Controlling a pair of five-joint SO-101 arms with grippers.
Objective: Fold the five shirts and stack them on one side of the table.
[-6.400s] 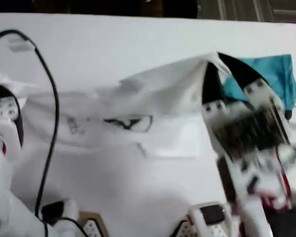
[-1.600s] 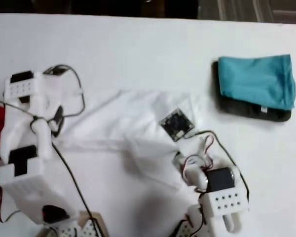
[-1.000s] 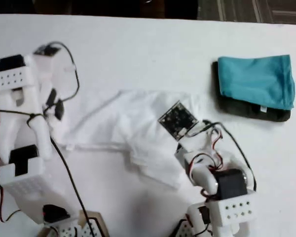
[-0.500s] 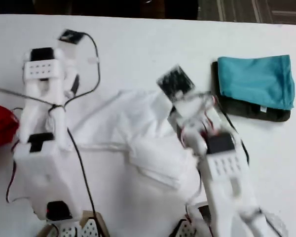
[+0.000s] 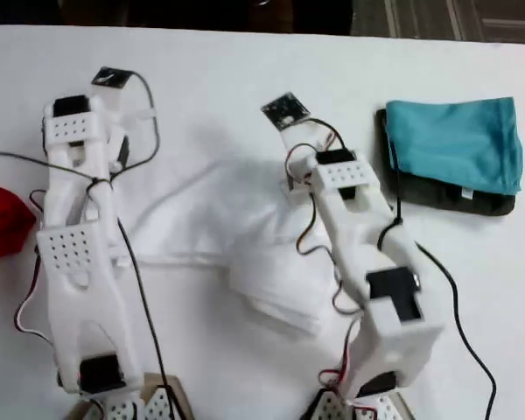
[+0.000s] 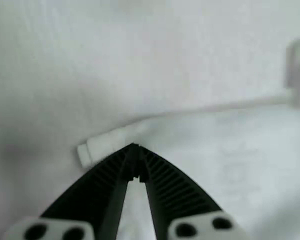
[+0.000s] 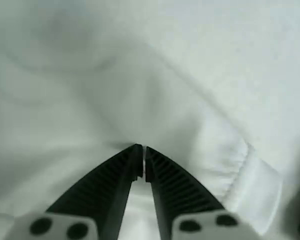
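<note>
My left claw (image 6: 134, 152) is pressed together on a hemmed edge of the white shirt (image 5: 236, 232), and my right claw (image 7: 142, 152) pinches a fold of the same shirt. It lies crumpled mid-bench (image 5: 245, 70) between my arms. A folded teal shirt (image 5: 455, 140) rests on a dark shirt (image 5: 437, 199) beyond my right arm.

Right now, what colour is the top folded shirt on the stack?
Teal; the top folded shirt shows best in the high view.
</note>
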